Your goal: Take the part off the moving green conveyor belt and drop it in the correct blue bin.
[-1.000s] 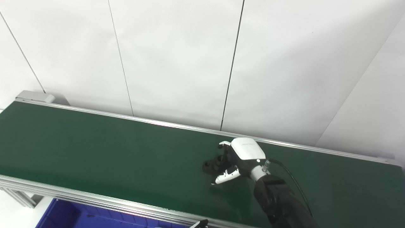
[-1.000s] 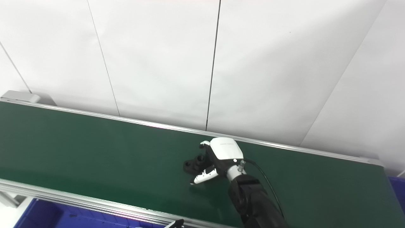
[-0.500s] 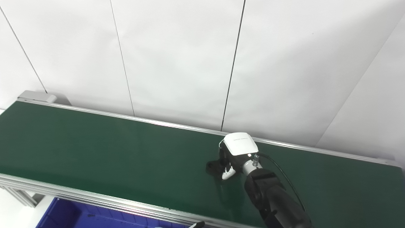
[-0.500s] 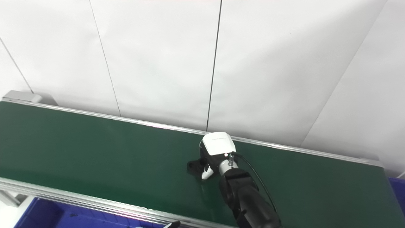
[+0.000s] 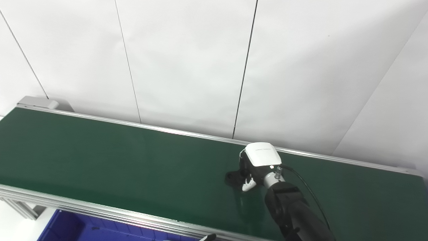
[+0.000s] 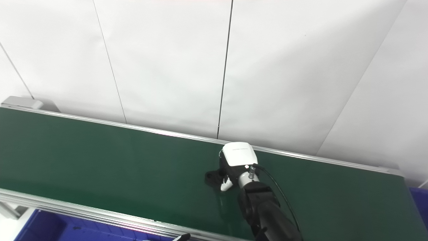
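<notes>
A small black part [image 5: 233,176] lies on the green conveyor belt [image 5: 117,160], right of its middle. My right hand [image 5: 257,160], with its white back turned up, is curled down over the part's right end, fingers shut on it. Only the part's left end sticks out from under the hand [image 6: 237,159], so the grip itself is hidden. The part [image 6: 211,176] appears to rest on the belt. Of my left hand [image 5: 209,237], only a thin dark tip shows at the bottom edge.
A blue bin [image 5: 77,229] sits below the belt's near rail at the bottom left. A second blue bin [image 6: 422,201] peeks in at the far right edge. A white panelled wall stands behind the belt's far rail [image 5: 187,133].
A second ago the right hand's fingers were spread around the part; they closed on it. Hand and part have since shifted a little to the right along the belt.
</notes>
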Robot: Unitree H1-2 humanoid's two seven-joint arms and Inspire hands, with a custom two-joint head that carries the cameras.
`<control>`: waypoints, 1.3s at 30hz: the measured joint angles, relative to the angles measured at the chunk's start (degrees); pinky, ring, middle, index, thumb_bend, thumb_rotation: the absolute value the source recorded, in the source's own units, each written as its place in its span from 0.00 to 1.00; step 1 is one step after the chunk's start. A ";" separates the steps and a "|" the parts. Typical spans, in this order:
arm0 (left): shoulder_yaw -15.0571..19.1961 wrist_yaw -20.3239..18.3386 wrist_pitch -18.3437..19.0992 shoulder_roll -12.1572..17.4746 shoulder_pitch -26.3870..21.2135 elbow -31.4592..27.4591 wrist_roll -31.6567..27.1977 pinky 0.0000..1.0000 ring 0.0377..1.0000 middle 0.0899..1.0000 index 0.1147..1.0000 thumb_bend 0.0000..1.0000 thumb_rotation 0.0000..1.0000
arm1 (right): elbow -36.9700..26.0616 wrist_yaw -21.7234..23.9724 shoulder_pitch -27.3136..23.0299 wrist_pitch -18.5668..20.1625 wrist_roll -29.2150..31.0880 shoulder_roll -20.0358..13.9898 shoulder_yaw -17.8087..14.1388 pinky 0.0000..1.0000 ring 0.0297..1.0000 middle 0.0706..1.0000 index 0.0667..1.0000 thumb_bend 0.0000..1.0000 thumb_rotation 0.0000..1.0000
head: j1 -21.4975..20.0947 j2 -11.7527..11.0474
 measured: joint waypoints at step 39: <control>4.98 -5.49 8.11 6.60 -0.15 -12.10 -9.76 1.00 0.98 0.94 1.00 0.60 0.89 | -53.29 27.90 24.00 2.82 -11.37 1.29 -7.95 0.15 0.19 0.43 0.45 0.52 0.00 | -24.07 13.97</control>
